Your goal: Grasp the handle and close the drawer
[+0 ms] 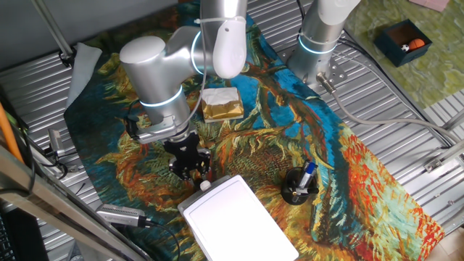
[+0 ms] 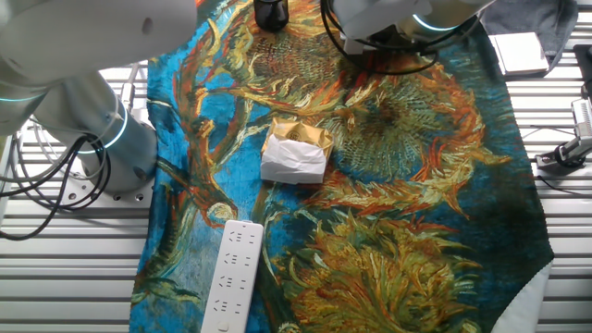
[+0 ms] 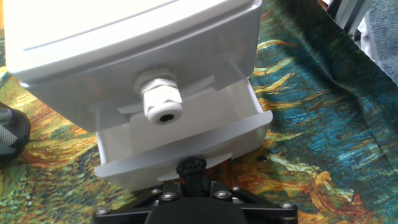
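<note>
The white flat-topped box (image 1: 235, 217) stands at the near edge of the painted cloth. In the hand view the box (image 3: 124, 56) fills the top, and its shallow white drawer (image 3: 186, 149) is pulled out towards me. My black fingertips are at the middle of the drawer's front wall. My gripper (image 3: 191, 182) is right at that wall, and its black fingers are nearly closed. In one fixed view the gripper (image 1: 190, 165) hangs just left of the box's far corner. The other fixed view shows neither the box nor the drawer.
A white cable gland (image 3: 160, 102) sticks out of the box above the drawer. A tan-and-white block (image 1: 221, 104) lies mid-cloth, also in the other fixed view (image 2: 296, 153). A black pen holder (image 1: 299, 187) stands right of the box. A white power strip (image 2: 236, 273) lies on the cloth.
</note>
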`<state>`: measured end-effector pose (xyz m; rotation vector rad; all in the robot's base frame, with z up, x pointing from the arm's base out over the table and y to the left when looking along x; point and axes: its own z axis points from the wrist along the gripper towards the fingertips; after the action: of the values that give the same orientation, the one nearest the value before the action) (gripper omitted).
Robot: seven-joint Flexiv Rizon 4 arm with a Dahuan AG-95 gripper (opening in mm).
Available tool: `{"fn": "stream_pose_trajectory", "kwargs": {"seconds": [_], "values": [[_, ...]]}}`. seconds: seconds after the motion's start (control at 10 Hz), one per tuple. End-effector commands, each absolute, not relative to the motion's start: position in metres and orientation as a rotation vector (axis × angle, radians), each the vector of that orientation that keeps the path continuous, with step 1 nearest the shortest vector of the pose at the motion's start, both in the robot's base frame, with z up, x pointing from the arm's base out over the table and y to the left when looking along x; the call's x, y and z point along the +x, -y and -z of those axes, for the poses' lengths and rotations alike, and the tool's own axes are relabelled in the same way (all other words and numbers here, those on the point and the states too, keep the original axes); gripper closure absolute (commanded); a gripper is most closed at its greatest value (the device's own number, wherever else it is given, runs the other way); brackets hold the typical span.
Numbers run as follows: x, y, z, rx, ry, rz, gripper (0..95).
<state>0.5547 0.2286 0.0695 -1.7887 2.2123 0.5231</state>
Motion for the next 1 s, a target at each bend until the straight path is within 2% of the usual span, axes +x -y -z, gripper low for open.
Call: {"fn": "stream_pose_trajectory", "kwargs": {"seconds": [0.1, 1.0], "values": [[0.5549, -0.2298, -0.0694, -1.789, -2.214, -0.520, 95.0], [0.5540, -0.2377, -0.0689, -1.804, -2.195, -0.519, 95.0]]}}
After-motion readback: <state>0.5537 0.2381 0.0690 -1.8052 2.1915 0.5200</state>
